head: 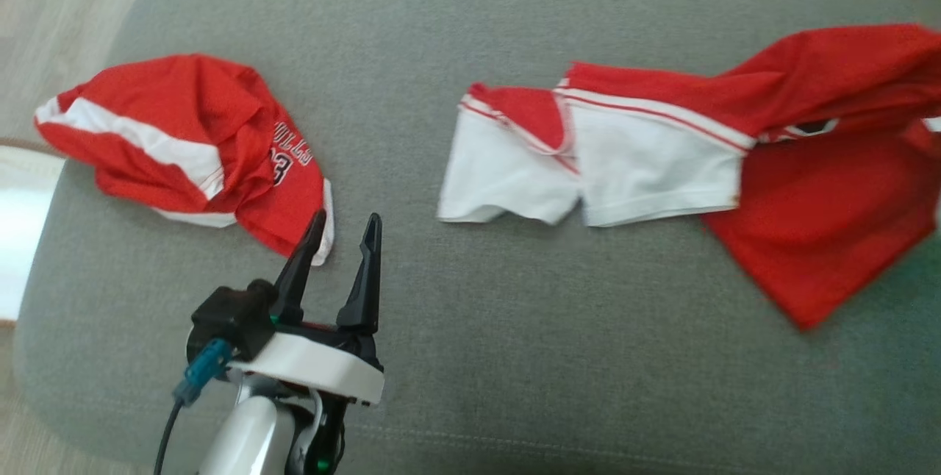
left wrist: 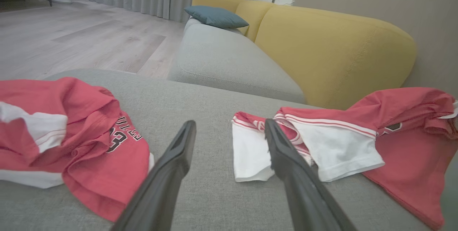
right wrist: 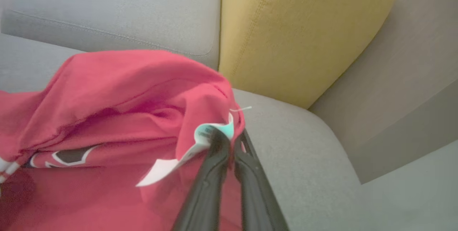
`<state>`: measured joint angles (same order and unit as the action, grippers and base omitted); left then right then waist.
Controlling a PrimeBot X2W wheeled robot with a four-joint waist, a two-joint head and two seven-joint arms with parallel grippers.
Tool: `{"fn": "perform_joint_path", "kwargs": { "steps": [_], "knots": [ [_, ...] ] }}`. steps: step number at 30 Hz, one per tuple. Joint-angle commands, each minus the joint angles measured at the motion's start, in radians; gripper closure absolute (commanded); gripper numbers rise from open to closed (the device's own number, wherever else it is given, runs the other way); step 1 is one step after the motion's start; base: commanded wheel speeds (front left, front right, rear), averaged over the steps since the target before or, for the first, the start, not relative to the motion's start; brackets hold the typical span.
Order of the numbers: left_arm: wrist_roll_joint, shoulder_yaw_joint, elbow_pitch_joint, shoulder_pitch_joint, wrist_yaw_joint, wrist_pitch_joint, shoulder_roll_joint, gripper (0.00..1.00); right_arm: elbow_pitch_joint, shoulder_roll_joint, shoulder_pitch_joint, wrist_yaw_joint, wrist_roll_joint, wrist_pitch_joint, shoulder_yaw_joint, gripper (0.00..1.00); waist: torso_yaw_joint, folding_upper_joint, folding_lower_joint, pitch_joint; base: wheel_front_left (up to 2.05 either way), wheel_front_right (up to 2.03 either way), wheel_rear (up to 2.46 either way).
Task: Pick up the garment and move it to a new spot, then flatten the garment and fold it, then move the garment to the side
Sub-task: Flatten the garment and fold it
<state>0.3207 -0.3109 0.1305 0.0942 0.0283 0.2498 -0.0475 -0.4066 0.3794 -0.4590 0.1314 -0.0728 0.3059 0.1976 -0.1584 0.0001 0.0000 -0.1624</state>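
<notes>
My right hand [right wrist: 230,141] is pinched narrow on the red hem of the shirt [right wrist: 125,91], its two fingers nearly together, with the white-and-teal label [right wrist: 209,134] caught at the tips. From that grip the red cloth hangs up off the grey ottoman [right wrist: 297,141] and falls away in folds, with a dark patch outlined in white lower down.

In the head view the shirt [head: 809,166] stretches from the ottoman's right edge towards its middle. The red body is bunched and raised on the right, and the two white parts with red-striped trim lie flat on the ottoman [head: 470,34].

My left hand [head: 345,229] is wide and holds nothing, and its fingers point over bare grey cloth. One fingertip shows against the near corner of the jersey [head: 191,129], and I cannot tell whether it touches. The jersey is a crumpled red heap with a white band and dark lettering, on the ottoman's left side, well apart from the shirt.

In the left wrist view my left hand [left wrist: 229,127] frames the gap between jersey [left wrist: 89,134] and shirt [left wrist: 336,145]. Beyond the ottoman stand a grey and yellow sofa [left wrist: 322,45] with a blue pillow [left wrist: 216,16] on it, and a pale wood floor [left wrist: 71,34].
</notes>
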Motion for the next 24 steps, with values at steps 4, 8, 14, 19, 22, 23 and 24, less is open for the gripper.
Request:
{"fn": "perform_joint_path", "kwargs": {
  "steps": [4, 8, 14, 19, 22, 23, 24],
  "knots": [
    [-0.002, 0.03, -0.029, 0.051, 0.005, 0.012, -0.003, 0.0, -0.014, 0.028, -0.076, -0.001, -0.067, -0.062, 0.027, 0.0, -0.019, -0.0001, 0.0, -0.01, 0.0, 0.0, 0.0],
    [-0.006, 0.044, -0.026, 0.048, 0.004, 0.012, -0.003, 0.0, -0.022, -0.045, -0.084, -0.001, -0.103, -0.137, 0.05, 0.0, -0.013, -0.0001, 0.0, 0.001, 0.0, 0.0, 0.0],
    [-0.008, 0.068, -0.033, 0.04, 0.001, 0.012, -0.003, 0.0, 0.021, -0.193, -0.011, -0.001, -0.065, -0.271, -0.012, 0.0, 0.022, -0.0001, 0.0, 0.032, 0.0, 0.0, 0.0],
    [-0.013, 0.08, -0.039, 0.031, 0.003, 0.012, -0.003, 0.0, 0.074, -0.285, 0.105, -0.001, -0.002, -0.364, -0.1, 0.0, 0.056, -0.0001, 0.0, 0.061, 0.0, 0.0, 0.0],
    [-0.014, 0.085, -0.042, 0.022, 0.003, 0.012, -0.003, 0.0, 0.099, -0.315, 0.183, -0.001, 0.046, -0.398, -0.154, 0.0, 0.071, -0.0001, 0.0, 0.078, 0.0, 0.0, 0.0],
    [-0.015, 0.087, -0.043, 0.019, 0.003, 0.012, -0.003, 0.0, 0.107, -0.32, 0.208, -0.001, 0.063, -0.407, -0.175, 0.0, 0.076, -0.0001, 0.0, 0.082, 0.0, 0.0, 0.0],
    [-0.015, 0.088, -0.044, 0.015, 0.003, 0.012, -0.003, 0.0, 0.114, -0.323, 0.232, -0.001, 0.076, -0.417, -0.194, 0.0, 0.08, -0.0001, 0.0, 0.087, 0.0, 0.0, 0.0]
  ]
}}
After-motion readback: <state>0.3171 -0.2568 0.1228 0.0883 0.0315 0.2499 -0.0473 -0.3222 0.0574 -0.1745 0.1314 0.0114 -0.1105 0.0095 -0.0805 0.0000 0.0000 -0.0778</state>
